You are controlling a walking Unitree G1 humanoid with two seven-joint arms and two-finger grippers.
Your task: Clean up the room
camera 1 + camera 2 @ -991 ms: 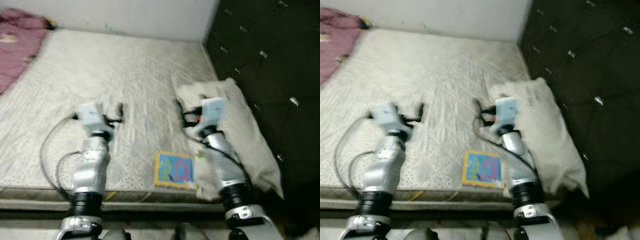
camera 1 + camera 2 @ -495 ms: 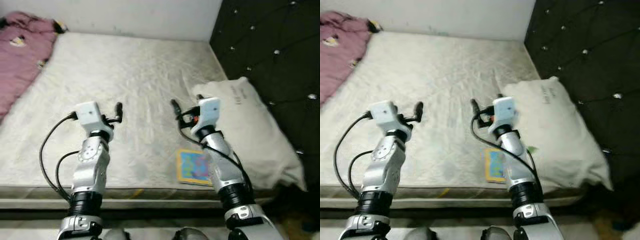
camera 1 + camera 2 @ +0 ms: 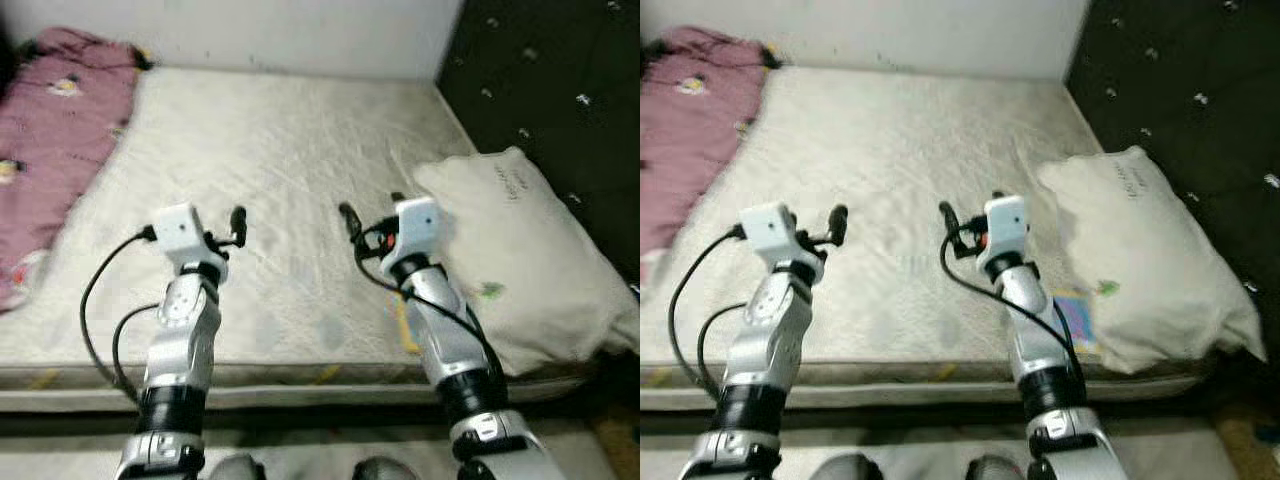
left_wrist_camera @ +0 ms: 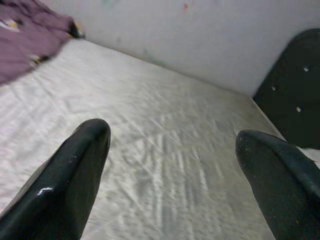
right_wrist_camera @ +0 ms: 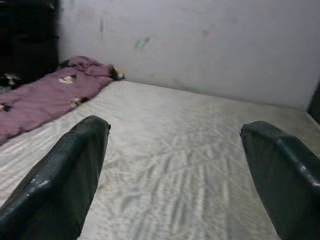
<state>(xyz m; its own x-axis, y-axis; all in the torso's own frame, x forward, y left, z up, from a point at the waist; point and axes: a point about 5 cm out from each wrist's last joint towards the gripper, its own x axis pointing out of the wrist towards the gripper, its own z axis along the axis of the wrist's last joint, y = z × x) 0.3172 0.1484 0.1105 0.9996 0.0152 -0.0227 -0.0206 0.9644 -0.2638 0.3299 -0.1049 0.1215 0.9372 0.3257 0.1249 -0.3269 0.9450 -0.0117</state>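
Two silver arms reach up from the bottom of the left eye view over one bare mattress (image 3: 290, 160), forearms raised and wrists level, side by side. Left gripper (image 3: 238, 222) sits left of centre, right gripper (image 3: 352, 222) just right of centre; each holds nothing. One cream pillow (image 3: 520, 250) lies at the right of the frame beside the black tufted headboard (image 3: 560, 80), with faint dark print near its top, too blurred to read. One purple blanket (image 3: 55, 150) is heaped at the upper left. A small yellow-edged card (image 3: 405, 325) peeks out beside the right forearm, touching the pillow's lower edge.

Right eye view: the card (image 3: 1077, 312) shows blue and pink inside its yellow border, tucked against the pillow.

Left wrist view: two black fingers (image 4: 70, 175) stand wide apart above the mattress, empty, with the white wall (image 4: 200, 35) beyond.

Right wrist view: two fingers (image 5: 65, 180) are likewise spread wide and empty, the blanket (image 5: 45, 97) at the left of frame.
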